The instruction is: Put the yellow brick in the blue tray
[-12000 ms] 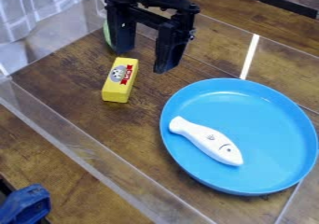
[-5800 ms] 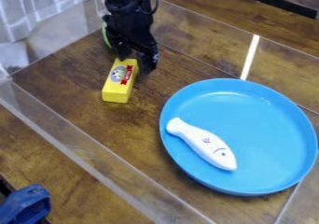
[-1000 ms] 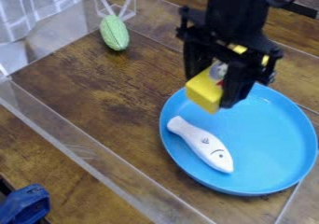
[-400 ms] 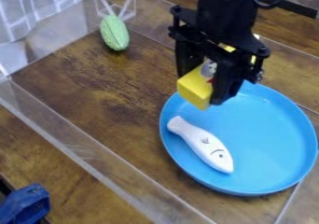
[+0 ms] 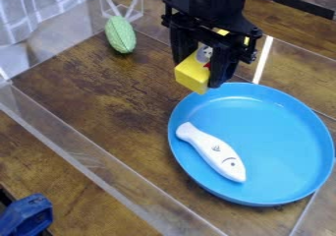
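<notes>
End effector (image 5: 203,65) points down, jaws pinching the yellow brick (image 5: 194,75), which hangs clear of the wooden surface (image 5: 92,102). Brick sits between the fingers, just outside the upper-left rim of the blue tray (image 5: 282,122), not over the dish. White fish (image 5: 217,150) lies in tray. Green ribbed oval (image 5: 121,33) well apart at the back left.

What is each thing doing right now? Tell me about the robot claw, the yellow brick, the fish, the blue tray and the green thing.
gripper: shut on the yellow brick, pointing down.
yellow brick: held in the air, beside the tray's upper-left rim, not in it yet.
blue tray: flat on the table, holding only the fish.
white fish: lying flat in the tray.
green ribbed object: resting on the table, far corner.
</notes>
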Controlling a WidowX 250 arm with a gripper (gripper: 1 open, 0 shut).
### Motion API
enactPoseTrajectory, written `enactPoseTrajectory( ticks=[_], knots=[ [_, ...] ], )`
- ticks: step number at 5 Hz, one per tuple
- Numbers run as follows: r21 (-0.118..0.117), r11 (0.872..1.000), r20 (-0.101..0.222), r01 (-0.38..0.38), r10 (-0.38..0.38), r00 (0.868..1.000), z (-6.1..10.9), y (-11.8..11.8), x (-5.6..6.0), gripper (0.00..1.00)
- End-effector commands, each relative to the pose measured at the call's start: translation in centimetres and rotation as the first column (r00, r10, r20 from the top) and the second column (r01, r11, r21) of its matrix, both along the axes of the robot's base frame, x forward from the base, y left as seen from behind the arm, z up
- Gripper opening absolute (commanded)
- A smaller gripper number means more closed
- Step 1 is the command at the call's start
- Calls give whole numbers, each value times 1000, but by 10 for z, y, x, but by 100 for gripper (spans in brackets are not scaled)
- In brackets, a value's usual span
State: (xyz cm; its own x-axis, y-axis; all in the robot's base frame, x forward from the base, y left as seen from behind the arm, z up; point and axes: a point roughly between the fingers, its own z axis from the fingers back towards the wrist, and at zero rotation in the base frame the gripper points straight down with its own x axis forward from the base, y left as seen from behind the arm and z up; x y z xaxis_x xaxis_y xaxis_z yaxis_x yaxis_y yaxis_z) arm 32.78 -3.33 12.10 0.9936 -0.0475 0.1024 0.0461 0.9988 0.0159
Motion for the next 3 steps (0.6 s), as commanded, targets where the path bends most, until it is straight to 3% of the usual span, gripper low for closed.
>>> enactPoseTrajectory(
  ticks=[1, 2, 3],
  knots=[
    [2, 999, 48, -39, 38, 998, 18, -8, 4, 0],
    [10, 998, 44, -61, 60, 997, 22, -19, 3, 0],
    [13, 999, 52, -35, 34, 998, 18, -32, 4, 0]
  ],
)
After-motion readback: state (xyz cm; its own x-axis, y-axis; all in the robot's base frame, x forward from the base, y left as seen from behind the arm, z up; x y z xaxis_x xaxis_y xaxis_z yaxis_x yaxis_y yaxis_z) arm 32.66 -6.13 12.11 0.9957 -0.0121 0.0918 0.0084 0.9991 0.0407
